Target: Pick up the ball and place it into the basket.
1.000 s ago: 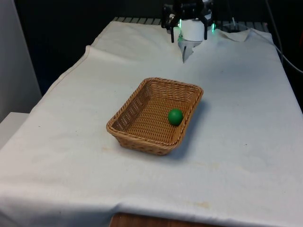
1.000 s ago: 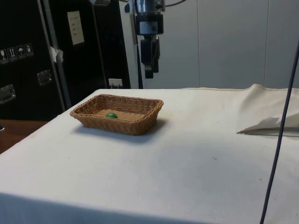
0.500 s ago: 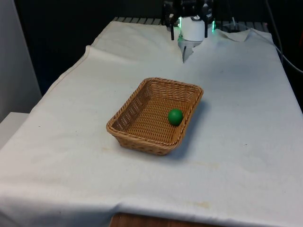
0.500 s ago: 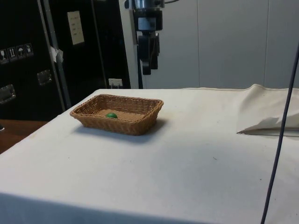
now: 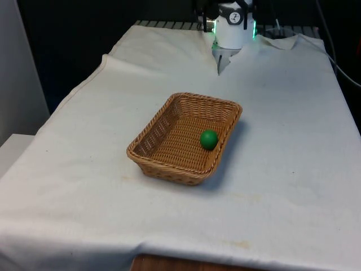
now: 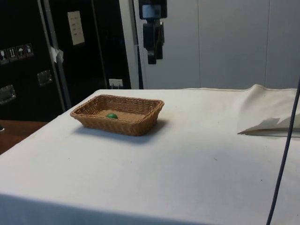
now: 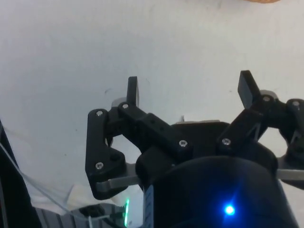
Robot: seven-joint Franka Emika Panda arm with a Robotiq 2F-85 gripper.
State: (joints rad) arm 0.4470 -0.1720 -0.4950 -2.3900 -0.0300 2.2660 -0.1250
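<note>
**Ball in the basket, hand climbing away**

The green ball [image 5: 208, 139] lies inside the wicker basket [image 5: 153, 133], against the wall on the front view's right, well below and apart from the hand [image 6: 152, 60]. Being round, it has no long axis and points nowhere. Over the last second the ball has not stirred, while the hand has risen higher above the surface [image 5: 282, 169], its fingers [image 7: 133, 90] spread apart and empty. The placing looks done; this reads as the retreat.

Dark cabinets [image 6: 56, 56], pale wall panels [image 6: 225, 42]
</note>
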